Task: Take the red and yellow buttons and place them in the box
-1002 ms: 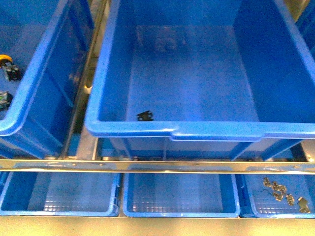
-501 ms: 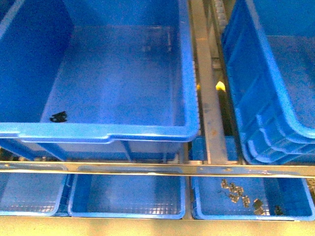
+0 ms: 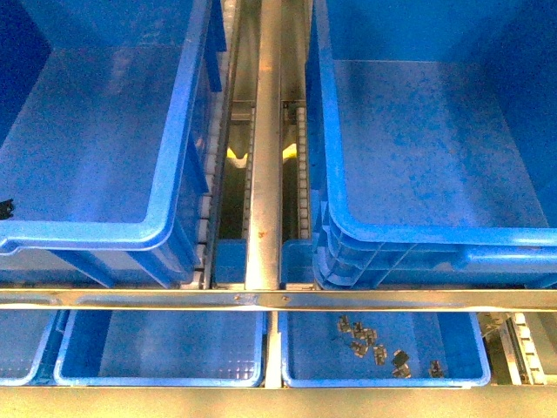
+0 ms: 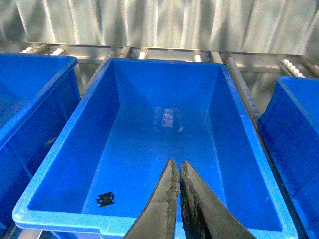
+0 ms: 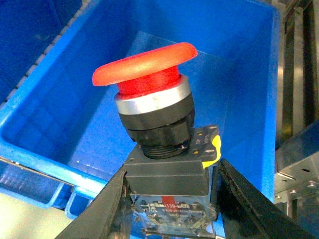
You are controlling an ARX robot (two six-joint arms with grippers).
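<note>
Right pincer (image 5: 172,199) clamps red button (image 5: 149,84) by body, cap up (clear for drop), above box (image 5: 45,154). Left pincer (image 4: 179,174) pressed together, empty, idle over second box (image 4: 60,149).

Metal rack rail (image 3: 263,174), deep blue box (image 3: 87,233) left, second crate (image 3: 435,235) right, shallow trays (image 3: 157,348) below

I find just one printed label (image 5: 167,206), on the base of the red button (image 5: 149,94) in my right wrist view; its characters are only partly readable.
</note>
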